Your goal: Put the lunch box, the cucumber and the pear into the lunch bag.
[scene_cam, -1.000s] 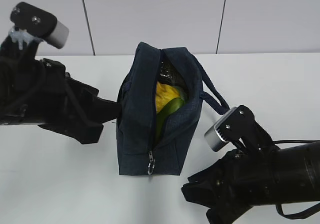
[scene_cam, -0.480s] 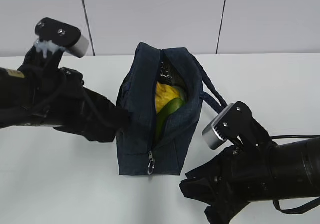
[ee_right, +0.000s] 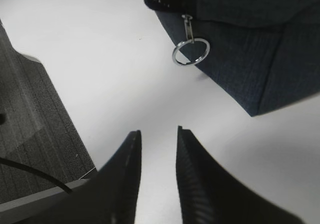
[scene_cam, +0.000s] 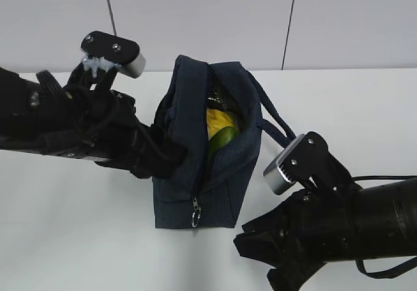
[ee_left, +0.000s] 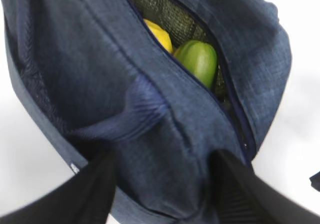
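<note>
The lunch bag (scene_cam: 207,144) stands upright mid-table (scene_cam: 78,239), zipper parted along the top. Bare surface lies open in front and to both sides. Inside the slit the yellow pear (scene_cam: 220,118) sits against the green cucumber (scene_cam: 223,138); the lunch box cannot be made out.

The left gripper (ee_left: 162,184) reaches in from the left and presses against the bag's left wall, jaws spread partway with bunched fabric and a loop handle (ee_left: 120,121) between them; a firm grip cannot be confirmed.

The right gripper (ee_right: 156,149) hovers low, near the bag's front corner, jaws narrowly parted and empty. The silver ring pull (ee_right: 190,52) hangs just beyond its tips, apart from them.
</note>
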You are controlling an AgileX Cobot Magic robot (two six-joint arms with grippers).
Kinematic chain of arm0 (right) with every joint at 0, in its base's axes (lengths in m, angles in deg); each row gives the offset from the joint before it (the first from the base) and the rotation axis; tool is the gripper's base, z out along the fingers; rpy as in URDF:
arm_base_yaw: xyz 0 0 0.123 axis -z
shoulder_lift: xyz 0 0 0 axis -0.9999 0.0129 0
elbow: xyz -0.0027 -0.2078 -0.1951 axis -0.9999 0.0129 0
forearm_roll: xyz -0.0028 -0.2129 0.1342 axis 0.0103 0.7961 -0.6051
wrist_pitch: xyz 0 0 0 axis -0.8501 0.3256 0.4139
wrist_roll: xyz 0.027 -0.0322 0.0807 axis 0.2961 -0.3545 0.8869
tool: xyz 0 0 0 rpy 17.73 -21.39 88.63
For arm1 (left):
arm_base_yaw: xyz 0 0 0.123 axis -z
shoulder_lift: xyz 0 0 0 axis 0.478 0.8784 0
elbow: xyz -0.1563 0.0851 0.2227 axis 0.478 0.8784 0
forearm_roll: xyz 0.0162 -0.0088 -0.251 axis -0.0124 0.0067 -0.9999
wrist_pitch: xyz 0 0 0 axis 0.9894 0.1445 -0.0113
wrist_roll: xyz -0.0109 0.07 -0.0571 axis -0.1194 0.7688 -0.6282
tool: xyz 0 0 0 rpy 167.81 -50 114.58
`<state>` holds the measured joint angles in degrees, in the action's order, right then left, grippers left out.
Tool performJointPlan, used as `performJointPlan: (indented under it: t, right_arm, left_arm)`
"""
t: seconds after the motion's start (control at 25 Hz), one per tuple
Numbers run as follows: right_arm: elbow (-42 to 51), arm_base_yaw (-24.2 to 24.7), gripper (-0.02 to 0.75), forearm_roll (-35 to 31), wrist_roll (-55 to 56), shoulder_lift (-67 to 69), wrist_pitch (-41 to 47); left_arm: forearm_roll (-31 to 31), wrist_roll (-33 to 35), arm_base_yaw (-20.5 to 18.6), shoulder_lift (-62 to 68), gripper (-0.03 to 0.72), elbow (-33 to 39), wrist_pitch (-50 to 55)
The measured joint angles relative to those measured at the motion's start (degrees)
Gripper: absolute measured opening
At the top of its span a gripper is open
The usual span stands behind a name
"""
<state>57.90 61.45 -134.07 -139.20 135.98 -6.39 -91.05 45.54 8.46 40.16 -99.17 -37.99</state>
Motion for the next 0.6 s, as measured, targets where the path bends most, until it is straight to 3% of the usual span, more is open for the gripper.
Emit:
performJointPlan:
  t: [0.32,0.6]
  right_arm:
    - [0.0,0.0,0.202,0.0,0.0,0.0,0.0]
    - [0.0,0.0,0.202,0.0,8.5,0.0,0.1]
  left_arm:
    - [-0.1,0.0,0.0,-0.5,0.120,0.0,0.6]
    - [0.3,0.0,0.1,-1.3,0.032,0.0,2.4]
